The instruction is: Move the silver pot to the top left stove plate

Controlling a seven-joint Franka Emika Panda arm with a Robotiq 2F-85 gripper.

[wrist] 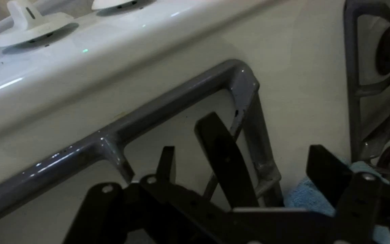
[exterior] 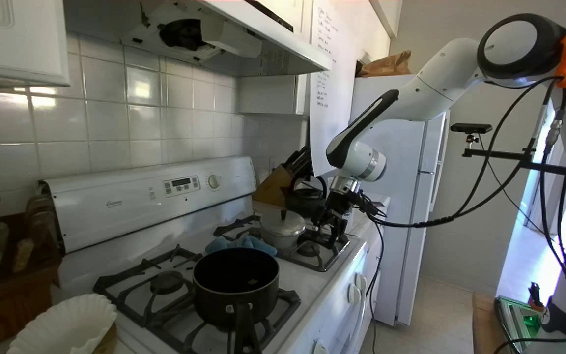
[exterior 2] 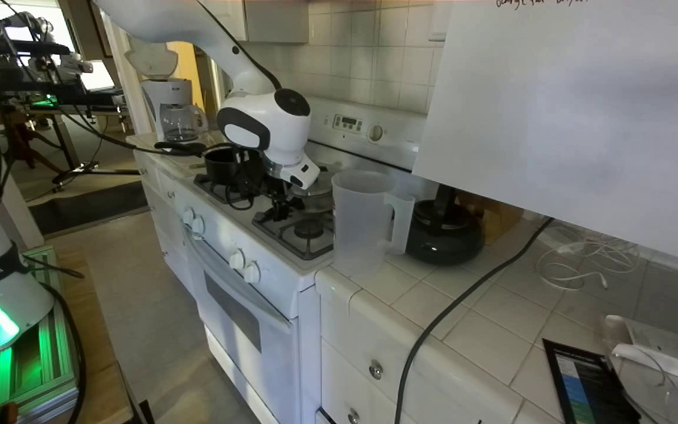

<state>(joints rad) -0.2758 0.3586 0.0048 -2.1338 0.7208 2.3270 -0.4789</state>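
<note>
Where it sits, the silver pot (exterior: 282, 231) stands upright.

Tiled wall (exterior: 106, 120) was white; small bright patches of light shone on it. White cupboard (exterior: 17, 54) hung beside range hood (exterior: 275, 34). White fridge (exterior: 406, 162) stood before plain grey wall (exterior: 460, 250). Bluish light filled doorway (exterior: 523, 250). Kitchen floor (exterior 2: 156, 271) was pale, partly in shadow. Dark mat (exterior 2: 92, 209) lay at opening to farther room (exterior 2: 109, 158) with brown wall (exterior 2: 83, 44); there, bright window (exterior 2: 56, 17) showed.

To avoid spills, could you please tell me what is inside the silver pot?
A lid with a dark knob covers the silver pot, so its inside cannot be seen.
</note>
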